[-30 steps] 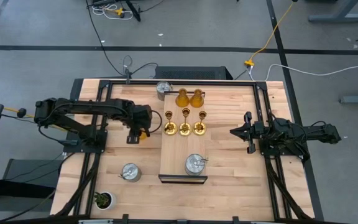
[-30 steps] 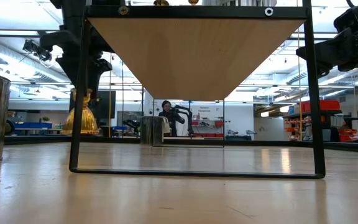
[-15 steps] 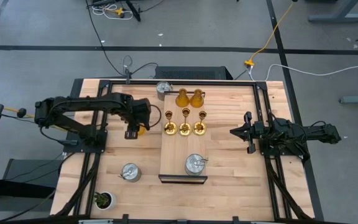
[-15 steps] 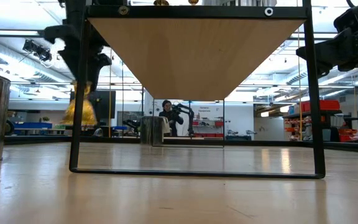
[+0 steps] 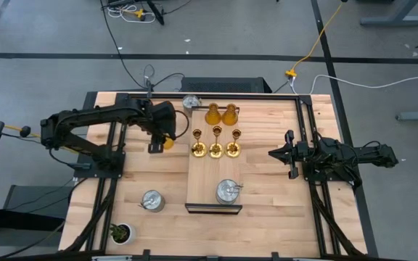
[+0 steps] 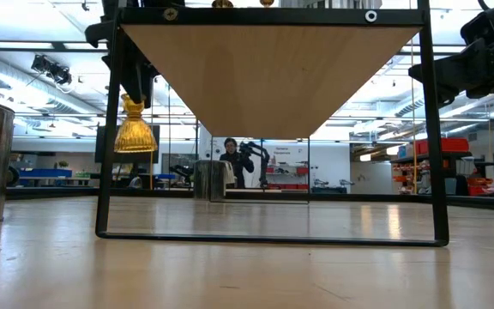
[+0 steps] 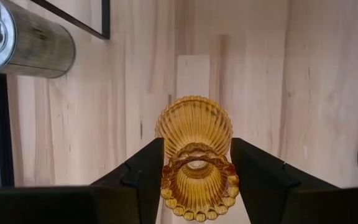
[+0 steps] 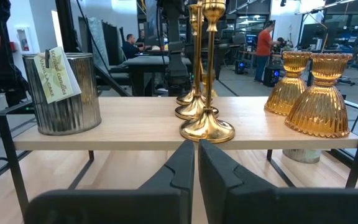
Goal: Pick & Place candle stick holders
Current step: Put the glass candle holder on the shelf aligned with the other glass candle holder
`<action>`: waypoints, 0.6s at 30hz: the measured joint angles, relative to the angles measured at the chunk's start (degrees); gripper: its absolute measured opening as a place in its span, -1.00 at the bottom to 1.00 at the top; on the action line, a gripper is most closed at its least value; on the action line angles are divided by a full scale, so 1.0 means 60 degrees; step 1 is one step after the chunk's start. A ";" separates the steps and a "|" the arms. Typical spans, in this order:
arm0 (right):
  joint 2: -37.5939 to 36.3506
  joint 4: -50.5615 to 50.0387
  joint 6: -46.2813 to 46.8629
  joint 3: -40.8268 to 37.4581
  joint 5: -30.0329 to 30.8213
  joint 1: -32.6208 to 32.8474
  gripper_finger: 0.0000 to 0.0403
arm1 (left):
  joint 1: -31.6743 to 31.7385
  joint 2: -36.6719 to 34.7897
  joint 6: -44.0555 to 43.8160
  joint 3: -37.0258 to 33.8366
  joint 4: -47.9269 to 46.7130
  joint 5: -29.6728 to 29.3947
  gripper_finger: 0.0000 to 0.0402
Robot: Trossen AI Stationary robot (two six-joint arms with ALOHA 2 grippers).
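Observation:
My left gripper (image 5: pixel 162 143) is shut on an amber bell-shaped candle stick holder (image 7: pixel 194 134) and carries it above the table, left of a raised wooden shelf (image 5: pixel 202 181). On the shelf stand three gold thin-stemmed holders (image 5: pixel 216 148), two amber holders (image 5: pixel 221 114) and a silver one (image 5: pixel 227 192). A second silver holder (image 5: pixel 152 201) stands on the table at the near left, a third (image 5: pixel 191 103) at the shelf's far end. My right gripper (image 8: pixel 195 155) waits shut and level, right of the shelf. My left gripper pinches the amber holder's scalloped upper cup (image 7: pixel 174 177) between its two fingers (image 7: pixel 143 171), one on each side. The fingers come from above, pointing steeply down. The holder hangs upright below them (image 6: pixel 134 130), bell end down, clear of the table.
The shelf's black frame legs (image 6: pixel 105 172) stand beside the carried holder. A tiny potted plant (image 5: pixel 120 233) sits at the table's near left corner. Bare wood lies between the left arm and the shelf. People show in the room beyond.
My left gripper has risen and gone toward the table's far edge with the amber holder. The holder, low by the table a second ago, now hangs well clear of it, still upright.

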 joint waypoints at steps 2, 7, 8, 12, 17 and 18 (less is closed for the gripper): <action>0.0000 0.0000 0.0000 -0.0001 0.0000 0.0000 -0.87 | 0.0036 0.0003 -0.0004 -0.0002 -0.0057 0.0001 -0.11; 0.0000 0.0000 0.0000 -0.0001 0.0000 0.0003 -0.87 | 0.0057 0.0285 -0.0066 -0.0055 -0.0017 0.0041 -0.11; 0.0000 0.0000 -0.0003 -0.0004 0.0000 0.0000 -0.87 | 0.0057 0.0372 -0.0075 -0.0058 0.0018 0.0118 -0.11; 0.0000 0.0000 0.0000 0.0000 0.0003 0.0000 -0.87 | 0.0053 0.0740 -0.0091 -0.0062 0.0108 0.0256 -0.10; 0.0000 0.0000 0.0000 0.0000 0.0000 0.0000 -0.87 | 0.0061 0.0983 -0.0087 -0.0062 0.0268 0.0256 -0.10; 0.0000 0.0000 0.0000 0.0000 0.0000 0.0004 -0.87 | 0.0061 0.0984 -0.0071 -0.0062 0.0265 0.0252 -0.10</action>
